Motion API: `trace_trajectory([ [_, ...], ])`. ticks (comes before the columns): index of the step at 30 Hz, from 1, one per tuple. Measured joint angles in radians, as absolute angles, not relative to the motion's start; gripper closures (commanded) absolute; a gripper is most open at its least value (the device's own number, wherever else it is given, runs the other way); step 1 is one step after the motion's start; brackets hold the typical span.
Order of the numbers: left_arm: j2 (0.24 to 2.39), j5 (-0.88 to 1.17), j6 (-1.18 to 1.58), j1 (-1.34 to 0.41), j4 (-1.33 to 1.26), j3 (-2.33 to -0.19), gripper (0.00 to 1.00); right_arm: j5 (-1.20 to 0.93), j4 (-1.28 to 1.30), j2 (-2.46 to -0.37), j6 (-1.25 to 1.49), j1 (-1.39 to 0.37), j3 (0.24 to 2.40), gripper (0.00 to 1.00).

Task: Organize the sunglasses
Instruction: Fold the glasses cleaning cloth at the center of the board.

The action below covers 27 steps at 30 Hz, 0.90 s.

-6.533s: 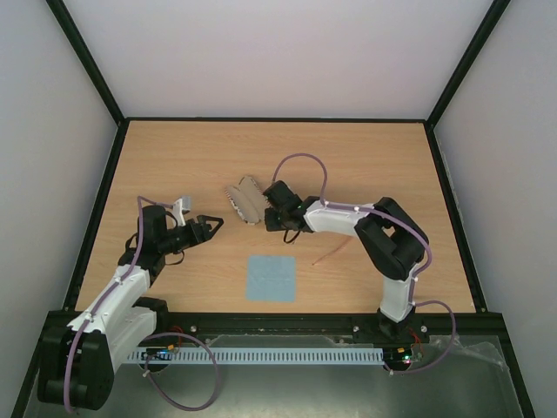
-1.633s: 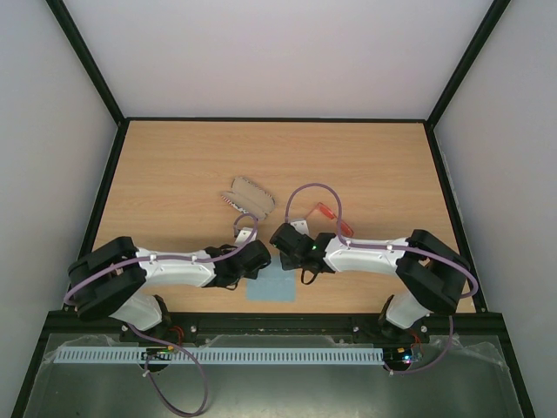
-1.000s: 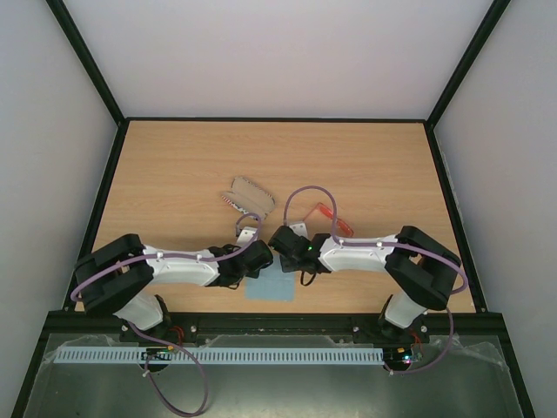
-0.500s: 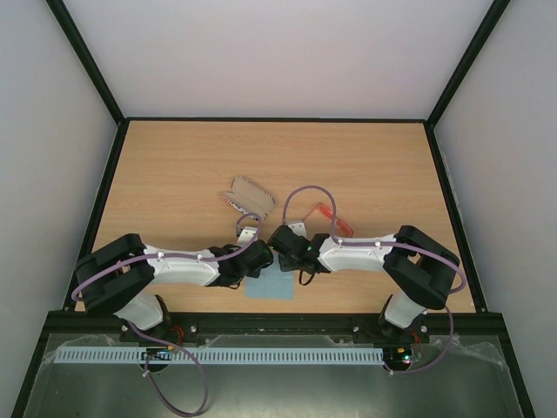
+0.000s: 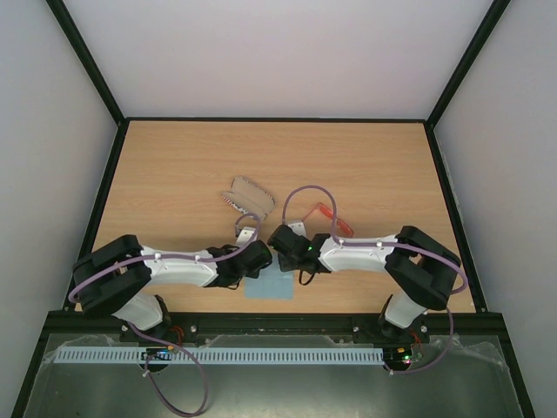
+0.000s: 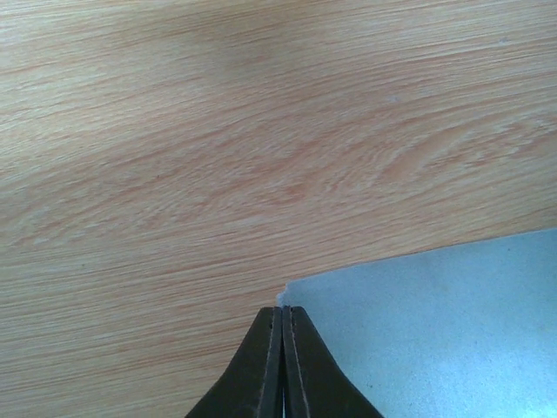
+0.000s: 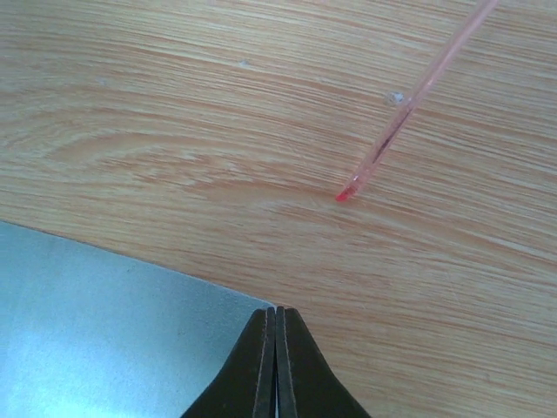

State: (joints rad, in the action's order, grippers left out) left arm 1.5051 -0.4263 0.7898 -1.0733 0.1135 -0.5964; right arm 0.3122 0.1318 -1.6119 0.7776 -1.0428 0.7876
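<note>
The sunglasses [image 5: 329, 213] lie on the table right of centre, thin red-orange frame; one slender temple arm [image 7: 396, 131] shows in the right wrist view, ending free on the wood. The light-blue cloth [image 5: 271, 287] lies flat near the front edge. My left gripper [image 5: 254, 264] is shut on the cloth's [image 6: 435, 331] far left corner, a bit of which pokes out past the tips [image 6: 285, 309]. My right gripper [image 5: 291, 261] is shut on the far right corner of the cloth [image 7: 104, 331], jaws pressed together [image 7: 276, 310].
The stars-and-stripes case [image 5: 248, 196] lies open behind the left gripper, at mid-table. Both arms stretch low across the front of the table, meeting above the cloth. A black frame [image 5: 278, 119] borders the table.
Both grippers have closed on the cloth's far corners over the last second. The arms have barely shifted; sunglasses and case have not moved.
</note>
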Motion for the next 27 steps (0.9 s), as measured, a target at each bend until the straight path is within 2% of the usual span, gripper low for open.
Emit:
trace_trajectory([
  [27,1.370,-0.408,0.785,-1.073,0.078,-0.505,0.98,0.289,0.088,-1.517,0.767,-1.061,0.724,0.99],
])
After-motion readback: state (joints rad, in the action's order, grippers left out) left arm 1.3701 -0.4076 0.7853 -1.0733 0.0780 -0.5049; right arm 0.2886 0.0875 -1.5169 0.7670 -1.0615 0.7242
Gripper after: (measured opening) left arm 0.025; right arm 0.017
